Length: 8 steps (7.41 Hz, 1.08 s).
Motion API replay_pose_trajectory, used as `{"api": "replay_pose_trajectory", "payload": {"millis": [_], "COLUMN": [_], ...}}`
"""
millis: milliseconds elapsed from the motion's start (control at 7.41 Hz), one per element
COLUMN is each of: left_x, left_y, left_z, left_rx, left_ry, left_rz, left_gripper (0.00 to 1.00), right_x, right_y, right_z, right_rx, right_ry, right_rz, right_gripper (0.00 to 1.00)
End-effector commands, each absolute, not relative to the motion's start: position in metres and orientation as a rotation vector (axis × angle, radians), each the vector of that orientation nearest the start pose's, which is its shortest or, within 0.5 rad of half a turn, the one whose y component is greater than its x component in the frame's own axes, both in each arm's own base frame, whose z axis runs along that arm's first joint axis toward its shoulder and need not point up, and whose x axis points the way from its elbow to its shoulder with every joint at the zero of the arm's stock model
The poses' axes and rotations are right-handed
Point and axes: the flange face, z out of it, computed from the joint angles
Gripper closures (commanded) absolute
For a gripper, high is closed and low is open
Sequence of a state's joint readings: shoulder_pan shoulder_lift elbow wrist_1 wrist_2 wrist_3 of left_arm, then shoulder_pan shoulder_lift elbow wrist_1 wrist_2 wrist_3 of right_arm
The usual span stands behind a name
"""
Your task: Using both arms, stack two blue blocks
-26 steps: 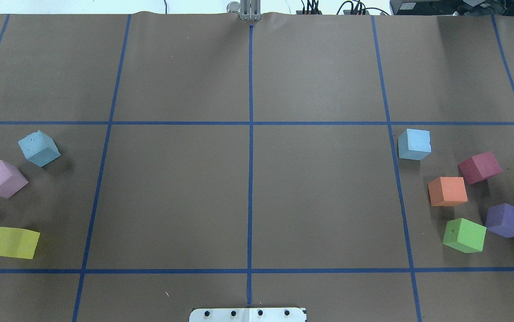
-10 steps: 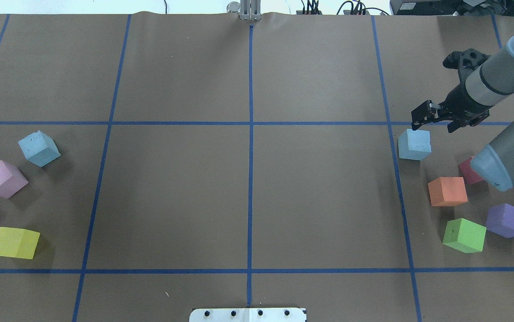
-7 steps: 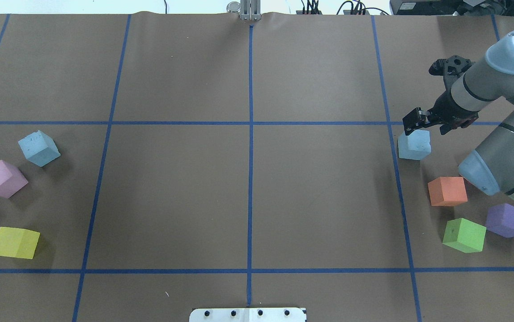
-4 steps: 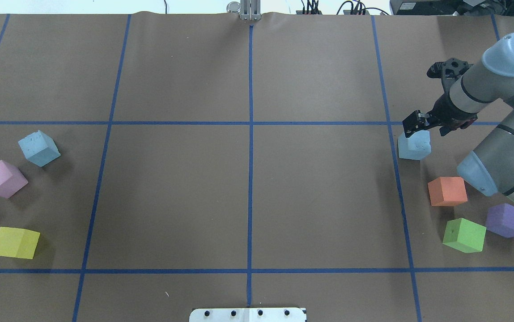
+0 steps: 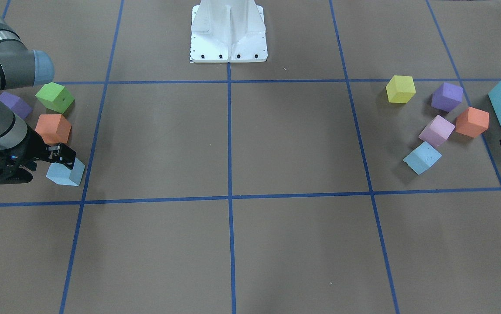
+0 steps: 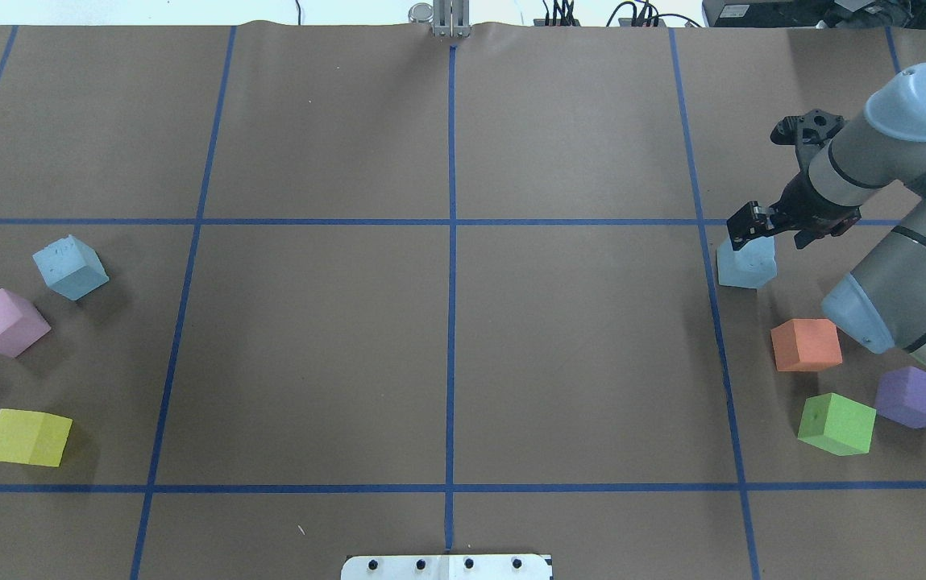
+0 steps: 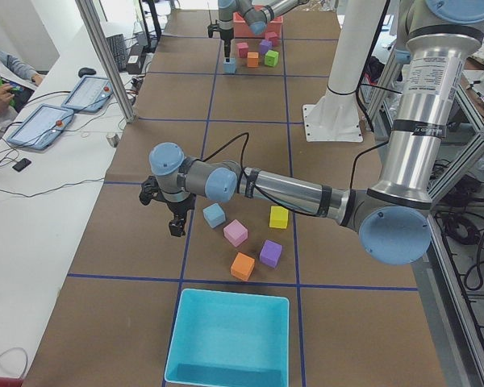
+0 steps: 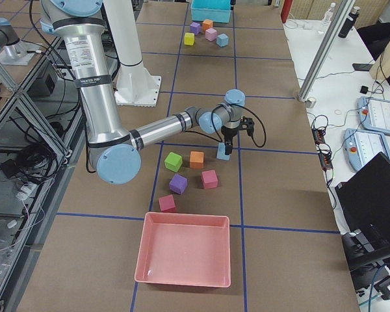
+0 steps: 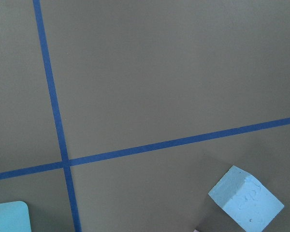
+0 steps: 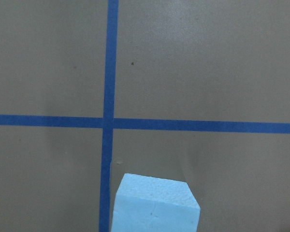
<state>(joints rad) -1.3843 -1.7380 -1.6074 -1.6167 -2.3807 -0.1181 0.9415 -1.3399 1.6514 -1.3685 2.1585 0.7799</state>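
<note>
Two arms [image 7: 290,189] [image 8: 162,127], two bins [image 7: 226,339] [image 8: 182,250] (one turquoise, one pink) and eleven foam cubes [image 6: 807,345], two of them blue blocks [image 6: 70,267] [image 6: 745,272].

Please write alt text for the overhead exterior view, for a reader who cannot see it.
The right gripper is just over a blue block on the right side of a brown table with blue tape lines. A second blue block sits far left near other coloured cubes; the left arm is out of view.
</note>
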Motion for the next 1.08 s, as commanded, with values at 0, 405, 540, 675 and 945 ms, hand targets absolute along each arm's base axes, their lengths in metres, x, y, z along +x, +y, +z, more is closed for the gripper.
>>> {"api": "replay_pose_trajectory", "payload": {"millis": [0, 405, 540, 675, 945], "left_x": [0.046, 0.046, 0.046, 0.046, 0.046], "left_y": [-0.57, -0.57, -0.57, -0.569, -0.569], "left_z": [0.544, 0.545, 0.545, 0.546, 0.545], "left_rx": [0.111, 0.11, 0.11, 0.108, 0.11], "left_ry": [0.833, 0.833, 0.833, 0.832, 0.833], "left_rz": [0.166, 0.166, 0.166, 0.165, 0.166], "left_gripper": [0.0, 0.0, 0.0, 0.0, 0.0], "right_x": [-0.29, -0.301, -0.301, -0.303, -0.306], "right_y": [-0.53, -0.543, -0.544, -0.545, -0.55], "right_z": [0.481, 0.472, 0.471, 0.478, 0.492], "right_rx": [-0.004, -0.006, -0.003, 0.008, 0.018], "right_ry": [-0.758, -0.764, -0.766, -0.776, -0.781], "right_rz": [0.015, 0.033, 0.031, 0.028, 0.025], "right_gripper": [0.0, 0.0, 0.0, 0.0, 0.0]}}
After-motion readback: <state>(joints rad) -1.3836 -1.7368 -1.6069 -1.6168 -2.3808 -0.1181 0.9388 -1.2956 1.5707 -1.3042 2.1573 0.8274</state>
